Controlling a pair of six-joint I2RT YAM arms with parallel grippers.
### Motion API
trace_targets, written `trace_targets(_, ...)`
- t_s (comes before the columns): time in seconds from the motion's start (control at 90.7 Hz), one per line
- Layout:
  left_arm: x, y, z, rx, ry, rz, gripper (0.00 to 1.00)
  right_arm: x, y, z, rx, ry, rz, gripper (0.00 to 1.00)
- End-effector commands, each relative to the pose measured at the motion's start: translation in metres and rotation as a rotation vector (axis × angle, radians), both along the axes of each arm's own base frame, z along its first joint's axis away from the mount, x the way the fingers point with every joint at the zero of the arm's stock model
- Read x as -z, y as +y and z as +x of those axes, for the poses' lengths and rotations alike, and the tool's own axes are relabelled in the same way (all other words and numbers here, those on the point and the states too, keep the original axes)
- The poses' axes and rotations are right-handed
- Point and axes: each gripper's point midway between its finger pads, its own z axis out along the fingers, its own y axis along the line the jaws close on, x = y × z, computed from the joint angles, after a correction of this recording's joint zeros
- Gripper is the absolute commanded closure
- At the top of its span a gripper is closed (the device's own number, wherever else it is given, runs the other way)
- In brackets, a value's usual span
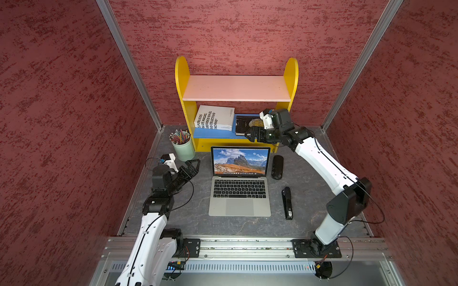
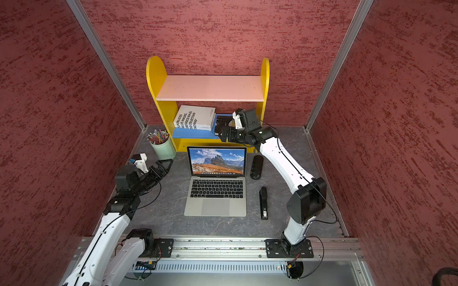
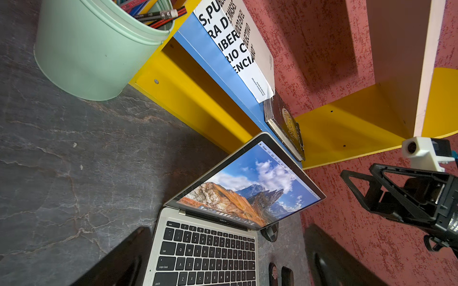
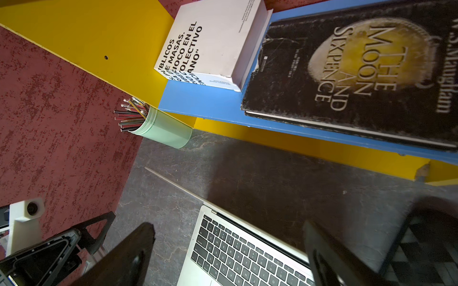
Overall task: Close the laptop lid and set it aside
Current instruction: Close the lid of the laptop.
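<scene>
Red textured walls close in a dark grey stone-look table [image 1: 188, 222]. A yellow shelf [image 1: 183, 81] stands against the back wall.

The laptop [image 1: 239, 195] lies at the middle of the table, in front of the shelf, its base flat. The lid [image 1: 240, 161] stands open, its screen showing a mountain picture; both top views show this [image 2: 217, 161].

The left pincer [image 1: 197, 167] hangs to the left of the lid, level with the screen, between the lid and a green cup [image 1: 184, 149] of pencils. It points toward the lid's left edge but is apart from it. Its jaws are spread wide and nothing is in them. In the left wrist view the lid [image 3: 247, 183] and keyboard sit between the two dark fingers [image 3: 119, 260].

The right pincer [image 1: 248, 135] hovers above and just behind the lid's top right corner, in front of a black book [image 1: 244, 125] on the lower shelf board. It touches neither lid nor book. Its jaws are also wide apart and empty. In the right wrist view the keyboard [image 4: 247, 252] lies below, between its fingers [image 4: 128, 257].

A white book [image 1: 214, 120] lies flat beside the black one. A black glasses case and a black stapler [image 1: 287, 203] lie right of the laptop.
</scene>
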Motion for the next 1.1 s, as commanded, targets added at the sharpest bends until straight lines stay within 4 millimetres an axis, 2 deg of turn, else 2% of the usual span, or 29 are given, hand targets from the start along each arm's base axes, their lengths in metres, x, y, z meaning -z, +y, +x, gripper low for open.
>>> trace_targets(0.0, -0.013, -0.003, -0.002, 0.023, -0.033, 0.017, 0.00, 0.004, 0.006, 0.004, 0.002, 0.017, -0.050, 0.02)
trace_targets(0.187, -0.014, -0.005, -0.002, 0.038, -0.035, 0.012, 0.00, 0.016, 0.026, 0.014, -0.022, 0.055, -0.081, 0.02)
trace_targets(0.419, -0.016, -0.005, -0.004, 0.040, -0.043, 0.017, 0.00, 0.033, 0.040, 0.026, -0.036, 0.102, -0.106, 0.01)
trace_targets(0.738, -0.019, -0.004, -0.006, 0.035, -0.059, 0.031, 0.00, 0.051, 0.045, 0.040, -0.024, 0.132, -0.143, 0.02)
trace_targets(1.091, -0.020, -0.003, -0.007, 0.033, -0.063, 0.035, 0.00, 0.070, 0.048, 0.043, -0.019, 0.182, -0.159, 0.02)
